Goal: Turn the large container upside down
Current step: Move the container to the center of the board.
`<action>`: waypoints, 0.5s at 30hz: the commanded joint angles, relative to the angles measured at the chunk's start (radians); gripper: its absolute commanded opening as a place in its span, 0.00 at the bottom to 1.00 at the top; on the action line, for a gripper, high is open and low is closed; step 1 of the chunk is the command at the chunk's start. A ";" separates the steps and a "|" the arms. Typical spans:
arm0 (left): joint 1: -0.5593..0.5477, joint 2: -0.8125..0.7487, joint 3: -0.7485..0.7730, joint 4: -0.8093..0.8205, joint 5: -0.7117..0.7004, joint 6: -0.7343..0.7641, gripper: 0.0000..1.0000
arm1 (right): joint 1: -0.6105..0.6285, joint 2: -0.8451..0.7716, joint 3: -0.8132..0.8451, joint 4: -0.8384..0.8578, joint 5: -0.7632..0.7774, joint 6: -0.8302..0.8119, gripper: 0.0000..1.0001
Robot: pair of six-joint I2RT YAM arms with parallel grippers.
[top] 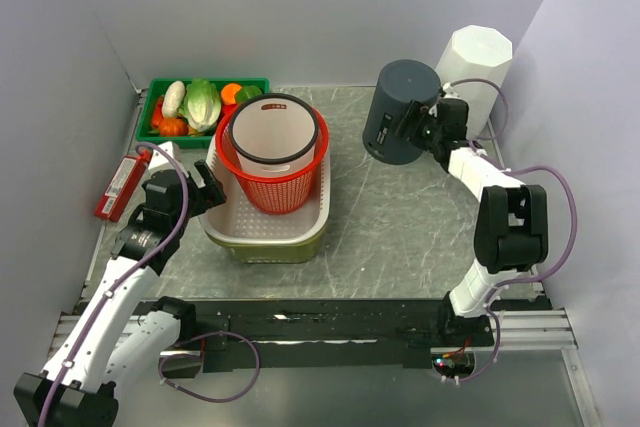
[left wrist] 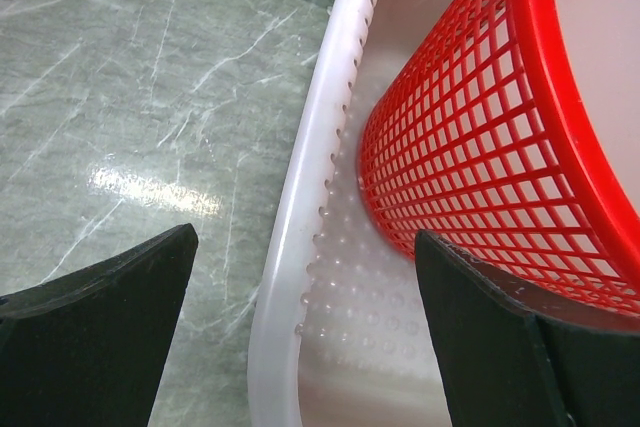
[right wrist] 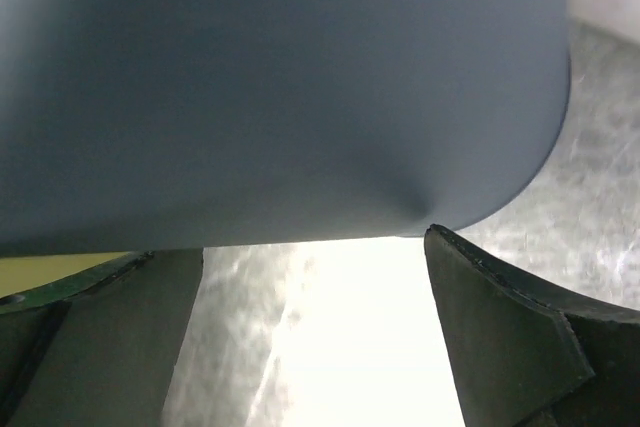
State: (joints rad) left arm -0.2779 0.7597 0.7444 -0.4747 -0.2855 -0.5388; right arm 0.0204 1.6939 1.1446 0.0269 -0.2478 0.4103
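The large container (top: 400,109) is a dark grey cylinder at the back right of the table, its closed rounded end facing up. My right gripper (top: 428,129) is open at the container's right side. In the right wrist view the container (right wrist: 280,87) fills the upper part. The right gripper (right wrist: 305,242) has only bright table between its fingers, and the right fingertip (right wrist: 445,247) touches the container's lower edge. My left gripper (top: 205,187) is open, far away at the white basket.
The left gripper (left wrist: 305,237) straddles the rim of a white perforated basket (left wrist: 300,247) that holds a red mesh basket (top: 275,182) with a white tub inside. A tall white container (top: 475,57) stands to the right of the grey one. Back left are a green vegetable tray (top: 160,97) and a red pack (top: 122,187).
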 commanded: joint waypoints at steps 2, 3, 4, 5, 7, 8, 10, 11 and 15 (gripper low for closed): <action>0.000 0.010 0.007 0.053 0.009 0.017 0.96 | 0.075 0.016 0.078 0.094 0.307 0.061 0.98; -0.001 0.010 0.009 0.051 0.008 0.017 0.96 | 0.085 0.019 0.081 0.117 0.343 0.064 0.98; 0.000 0.013 0.010 0.050 0.006 0.017 0.96 | 0.105 0.032 0.089 0.125 0.387 0.065 0.99; 0.000 0.019 0.012 0.047 0.003 0.016 0.96 | 0.110 0.039 0.107 0.137 0.390 0.053 1.00; 0.000 0.020 0.015 0.041 -0.006 0.014 0.96 | 0.121 0.074 0.136 0.125 0.393 0.050 0.99; 0.000 0.020 0.015 0.041 -0.009 0.014 0.96 | 0.122 0.090 0.182 0.105 0.398 0.050 1.00; 0.000 0.015 0.013 0.042 -0.012 0.014 0.96 | 0.121 0.133 0.216 0.071 0.404 0.048 1.00; 0.000 0.013 0.012 0.044 -0.009 0.014 0.96 | 0.121 0.147 0.249 0.059 0.410 0.051 1.00; 0.000 0.015 0.010 0.044 -0.015 0.016 0.96 | 0.124 0.204 0.316 0.041 0.400 0.044 1.00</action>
State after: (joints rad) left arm -0.2779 0.7784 0.7444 -0.4686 -0.2859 -0.5350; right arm 0.1471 1.8591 1.3769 0.0731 0.0975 0.4557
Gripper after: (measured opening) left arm 0.966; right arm 0.994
